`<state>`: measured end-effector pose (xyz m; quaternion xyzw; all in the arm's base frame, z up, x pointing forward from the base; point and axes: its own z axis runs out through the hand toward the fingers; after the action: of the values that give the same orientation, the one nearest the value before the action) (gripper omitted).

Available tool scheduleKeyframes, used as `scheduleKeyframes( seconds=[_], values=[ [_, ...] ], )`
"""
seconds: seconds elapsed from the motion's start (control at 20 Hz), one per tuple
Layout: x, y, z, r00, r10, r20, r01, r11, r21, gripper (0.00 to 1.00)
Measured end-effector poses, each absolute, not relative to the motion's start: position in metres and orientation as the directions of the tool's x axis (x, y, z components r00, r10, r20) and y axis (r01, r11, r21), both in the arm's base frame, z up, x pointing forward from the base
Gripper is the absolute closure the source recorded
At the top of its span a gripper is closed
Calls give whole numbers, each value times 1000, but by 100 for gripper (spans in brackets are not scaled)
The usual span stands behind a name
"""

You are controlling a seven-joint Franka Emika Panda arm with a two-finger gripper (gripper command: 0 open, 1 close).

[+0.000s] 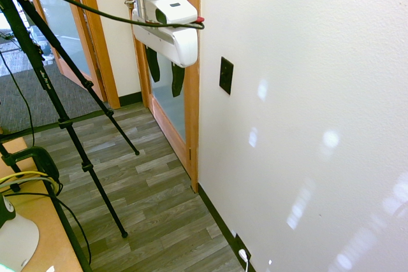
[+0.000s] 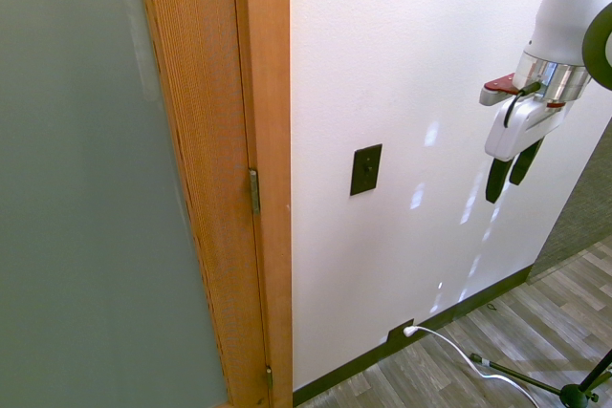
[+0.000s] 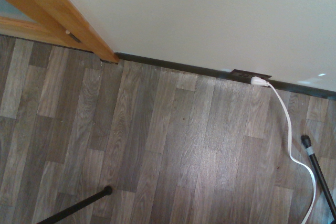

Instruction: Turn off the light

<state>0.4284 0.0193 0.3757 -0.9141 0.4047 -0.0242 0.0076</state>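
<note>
The light itself is out of view. Its switch (image 1: pixel 225 75) is a small black upright plate on the white wall, just beside the wooden door frame, and it also shows in the second exterior view as the switch (image 2: pixel 365 169). My gripper (image 1: pixel 165 71) hangs pointing down in front of the door, at about the switch's height and a little way off the wall. Its two black fingers stand apart with nothing between them. From the other side, the gripper (image 2: pixel 510 171) hangs well to the side of the switch, clear of the wall. The wrist view shows floor and baseboard.
A wooden door frame (image 1: pixel 190 93) with frosted glass borders the wall. Low on the baseboard sits a black outlet plate (image 3: pixel 251 75) with a white plug (image 2: pixel 409 331) and cord trailing over the wood floor (image 3: pixel 173 145). A desk corner (image 1: pixel 32 234) lies at the lower left.
</note>
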Motion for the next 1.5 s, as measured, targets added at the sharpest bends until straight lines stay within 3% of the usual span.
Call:
scheduleKeyframes(
  seconds=[0.15,0.65,0.7,1.5],
  values=[
    [432,21,373,676,-735,48,-734,-678,-45,0],
    [513,63,330,619,-760,198,-713,-650,-263,0],
    [517,67,329,613,-763,206,-712,-646,-274,100],
    [604,69,316,497,-832,246,-758,-554,-345,100]
  ],
)
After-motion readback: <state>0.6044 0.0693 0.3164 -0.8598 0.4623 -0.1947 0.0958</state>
